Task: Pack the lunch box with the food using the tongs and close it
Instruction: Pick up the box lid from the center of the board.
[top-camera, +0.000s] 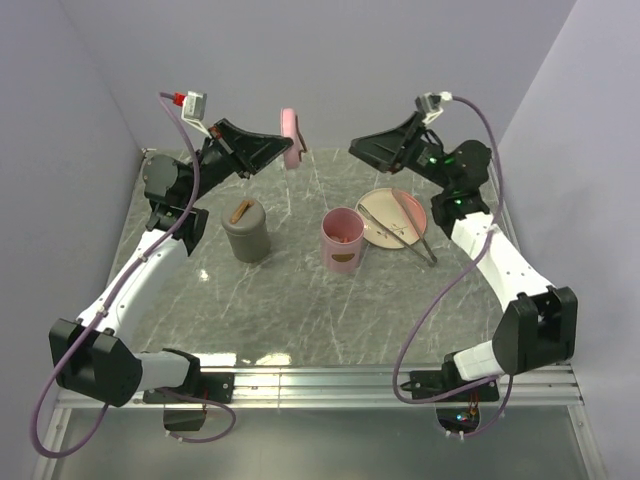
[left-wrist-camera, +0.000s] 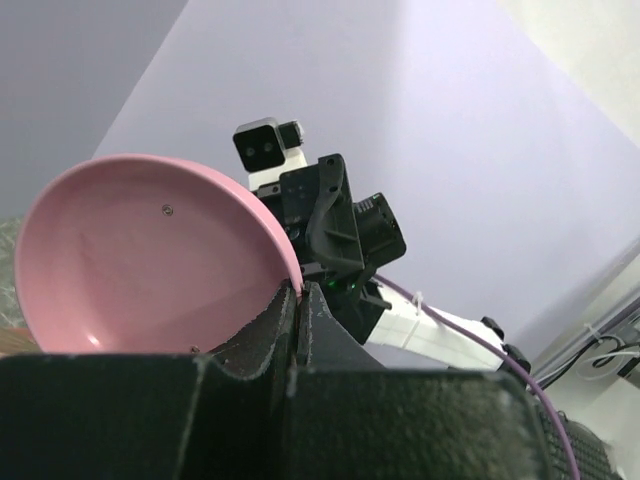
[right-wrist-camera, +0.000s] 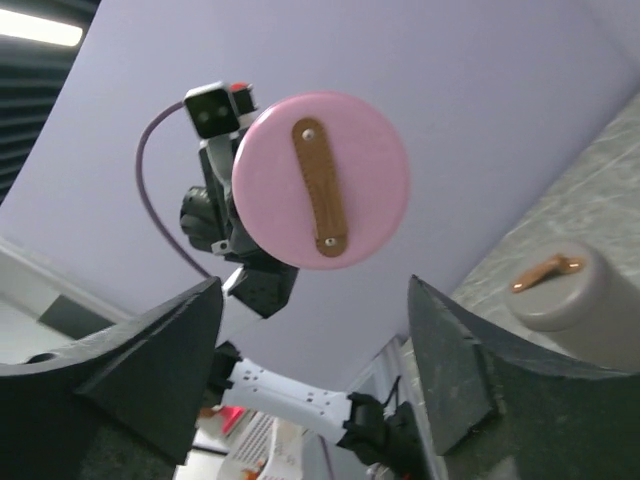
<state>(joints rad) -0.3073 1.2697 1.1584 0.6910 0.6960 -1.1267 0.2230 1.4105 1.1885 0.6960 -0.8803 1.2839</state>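
Note:
The lunch box (top-camera: 342, 240), a pink canister, stands open at mid-table; something reddish-brown shows in its mouth, too small to name as food. Its round pink lid (top-camera: 291, 137) hangs on edge high above the table's back. My left gripper (top-camera: 282, 150) is shut on the lid's rim (left-wrist-camera: 292, 270), and the lid's hollow underside (left-wrist-camera: 140, 260) faces that wrist camera. My right gripper (top-camera: 356, 149) is raised opposite, open with nothing between its fingers (right-wrist-camera: 150, 370). The lid's top (right-wrist-camera: 320, 180) with its brown strap faces it, a gap away. The tongs (top-camera: 415, 230) lie across the plate (top-camera: 378, 210).
A grey canister (top-camera: 246, 230) with a brown strap on its lid stands left of the lunch box, and also shows low at the right in the right wrist view (right-wrist-camera: 575, 300). Purple walls close in the back and both sides.

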